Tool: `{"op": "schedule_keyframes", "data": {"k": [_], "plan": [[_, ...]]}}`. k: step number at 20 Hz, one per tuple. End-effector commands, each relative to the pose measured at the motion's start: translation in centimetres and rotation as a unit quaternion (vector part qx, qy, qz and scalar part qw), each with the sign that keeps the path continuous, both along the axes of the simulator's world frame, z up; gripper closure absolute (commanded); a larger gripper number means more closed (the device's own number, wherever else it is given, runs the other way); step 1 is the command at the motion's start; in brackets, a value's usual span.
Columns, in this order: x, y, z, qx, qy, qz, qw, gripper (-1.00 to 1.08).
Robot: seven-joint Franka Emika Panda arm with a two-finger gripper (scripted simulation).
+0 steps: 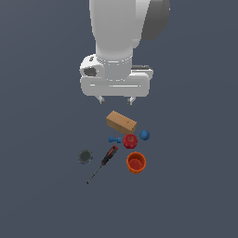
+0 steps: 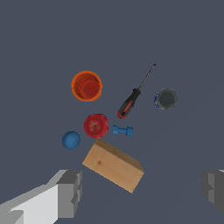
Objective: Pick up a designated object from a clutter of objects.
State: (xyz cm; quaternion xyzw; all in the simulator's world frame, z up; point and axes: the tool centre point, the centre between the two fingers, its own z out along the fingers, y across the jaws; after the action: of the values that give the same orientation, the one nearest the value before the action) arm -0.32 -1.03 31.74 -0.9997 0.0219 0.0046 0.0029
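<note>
This is no home, kitchen or workshop but a bare simulated test scene. The floor [image 1: 37,200] is one flat slate-grey plane that fills both views, with no walls, furniture or horizon. A plain white robot arm [image 1: 118,32] hangs at 12 o'clock in the exterior view. Below it, near the centre, lies a small cluster of smooth, simply shaded items: a wooden block [image 1: 121,122], a blue ball [image 1: 144,135], an orange cup [image 1: 136,162] and a screwdriver [image 1: 103,163].

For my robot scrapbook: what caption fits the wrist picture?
Open claw hovers above the screwdriver and other clutter, holding nothing.
</note>
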Motion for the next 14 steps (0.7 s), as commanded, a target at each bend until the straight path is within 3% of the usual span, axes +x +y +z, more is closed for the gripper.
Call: {"op": "schedule_keyframes", "data": {"k": [1, 9, 14], "plan": [[0.0, 0.0, 0.0, 0.0, 0.0, 0.0, 1.0, -0.92], [-0.9, 0.5, -1.8, 0.006, 0.028, 0.011, 0.9995, -0.92], [-0.8, 0.5, -1.8, 0.006, 0.028, 0.009, 0.9996, -0.92]]}}
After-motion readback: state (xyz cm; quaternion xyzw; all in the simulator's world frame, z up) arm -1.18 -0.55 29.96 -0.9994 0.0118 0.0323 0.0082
